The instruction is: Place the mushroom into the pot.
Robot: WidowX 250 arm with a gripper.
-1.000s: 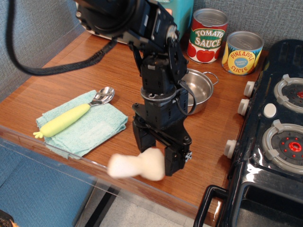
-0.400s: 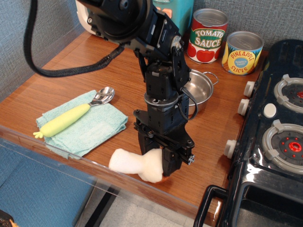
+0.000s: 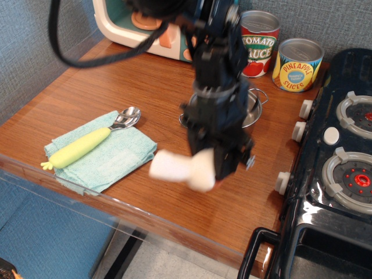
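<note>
Wood-grain tabletop (image 3: 145,93), single view. Cream mushroom (image 3: 183,169) carried clear of the surface, lying sideways and blurred, stem toward 9 o'clock, cap end pinched in the black gripper (image 3: 216,170), claw closed on it. Steel pot (image 3: 251,108) at 1 o'clock of the mushroom, mostly masked by the arm; only parts of both side rims and both wire handles visible. Teal cloth (image 3: 110,160) at 9 o'clock of the mushroom, with the yellow-handled spoon (image 3: 87,143) lying diagonally on it. Tomato sauce can (image 3: 260,44) and pineapple can (image 3: 297,64) standing just behind the pot at 12 o'clock. Toy oven (image 3: 145,29) at the back edge, partly behind the arm. Black stove (image 3: 343,163) with white knobs along the right side, at 3 o'clock.

Against 0.4 s ago: mushroom up off the table edge and shifted toward the pot; arm swung back and right, now covering the pot's middle; cloth, spoon and cans unmoved.
</note>
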